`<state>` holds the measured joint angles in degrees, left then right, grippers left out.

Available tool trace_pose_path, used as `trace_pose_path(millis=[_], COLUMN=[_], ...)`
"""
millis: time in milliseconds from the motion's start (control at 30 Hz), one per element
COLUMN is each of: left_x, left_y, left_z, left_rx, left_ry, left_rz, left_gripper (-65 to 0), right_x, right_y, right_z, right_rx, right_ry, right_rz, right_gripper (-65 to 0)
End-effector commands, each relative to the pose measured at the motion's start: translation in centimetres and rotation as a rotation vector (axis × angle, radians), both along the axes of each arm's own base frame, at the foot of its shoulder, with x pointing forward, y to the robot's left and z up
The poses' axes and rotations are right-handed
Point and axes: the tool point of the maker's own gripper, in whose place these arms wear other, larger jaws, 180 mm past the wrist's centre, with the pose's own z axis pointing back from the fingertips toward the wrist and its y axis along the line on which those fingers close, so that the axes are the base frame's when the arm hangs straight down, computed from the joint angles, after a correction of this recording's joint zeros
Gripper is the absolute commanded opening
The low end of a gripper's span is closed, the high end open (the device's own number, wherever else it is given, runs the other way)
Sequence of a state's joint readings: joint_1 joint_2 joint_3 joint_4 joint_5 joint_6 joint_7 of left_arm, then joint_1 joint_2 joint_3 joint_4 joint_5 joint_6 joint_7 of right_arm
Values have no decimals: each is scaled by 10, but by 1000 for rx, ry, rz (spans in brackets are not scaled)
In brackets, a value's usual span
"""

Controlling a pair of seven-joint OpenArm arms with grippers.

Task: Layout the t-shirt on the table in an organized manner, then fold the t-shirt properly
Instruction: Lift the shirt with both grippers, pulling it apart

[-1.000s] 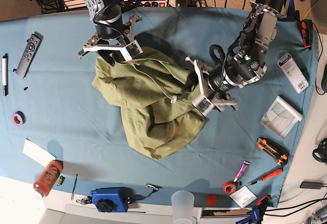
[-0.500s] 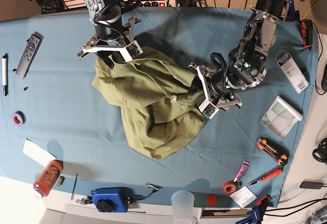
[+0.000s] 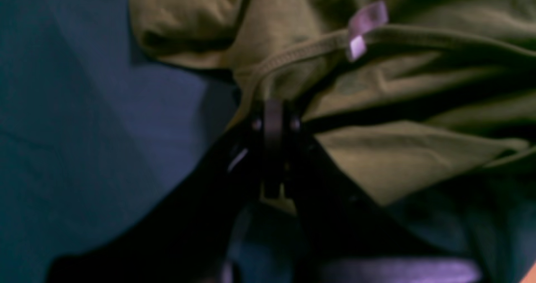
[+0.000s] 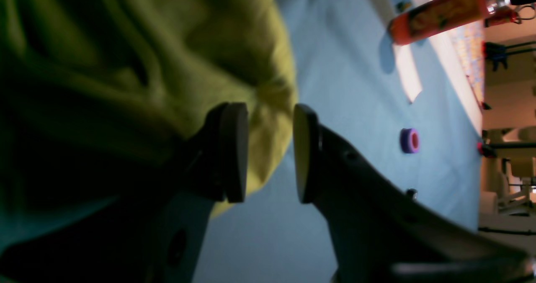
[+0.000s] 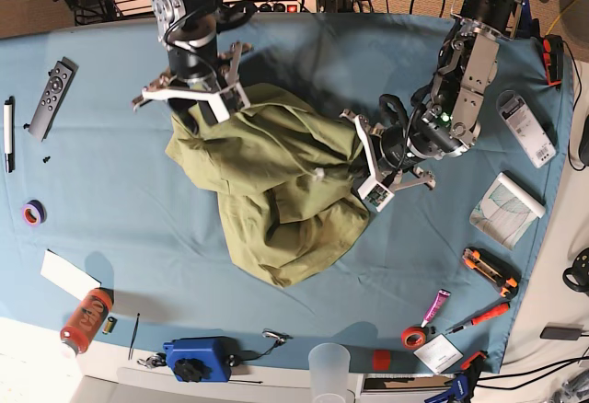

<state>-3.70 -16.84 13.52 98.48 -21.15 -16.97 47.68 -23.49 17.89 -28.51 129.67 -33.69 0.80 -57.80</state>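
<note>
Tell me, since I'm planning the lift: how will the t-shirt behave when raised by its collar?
Probably floppy: the t-shirt lies crumpled in soft folds. It would likely drape and trail from the left gripper, shut on the collar. It looks light, so it should drag easily across the table.

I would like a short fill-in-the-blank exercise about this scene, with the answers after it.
1. The left gripper is shut on the ____ of the t-shirt.
2. The right gripper has its jaws ____.
3. The t-shirt lies ____, not spread flat, on the table.
4. The small tag on the collar looks ____ in colour in the base view.

Answers: collar; open; crumpled; white
</note>
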Motion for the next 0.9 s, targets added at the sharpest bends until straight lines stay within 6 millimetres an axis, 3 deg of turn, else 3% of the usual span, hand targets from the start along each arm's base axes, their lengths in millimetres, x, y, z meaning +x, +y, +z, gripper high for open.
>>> trace_pose_path(millis=[0,233,467,567,767,867], left_x=[8,-6,-49,-64,-85,-83], left_y=[-4,-11,-23,-17,8,17], left_z=[20,55,69,66,37,35], left_rx=[-17,-18,-57,-8,166,192], left_ry=[-53,-111,-132,-143,-115,-118], left_rz=[-13,-22,-55,-46,-4,48], left_gripper=[-650,-650,-650,-650,-650,-650], right_x=[9,25,23,22,15,2], right_y=[-1,0,2,0,-12,-5], right_z=[17,32,29,27,19,-1], right_rx=[3,12,24,19,-58,-72], right_ry=[-73,-134,-114,-103,-59,57], right_rz=[0,-1,3,-8,22,127], right_gripper=[-463,-463,-463,-463,-463,-463])
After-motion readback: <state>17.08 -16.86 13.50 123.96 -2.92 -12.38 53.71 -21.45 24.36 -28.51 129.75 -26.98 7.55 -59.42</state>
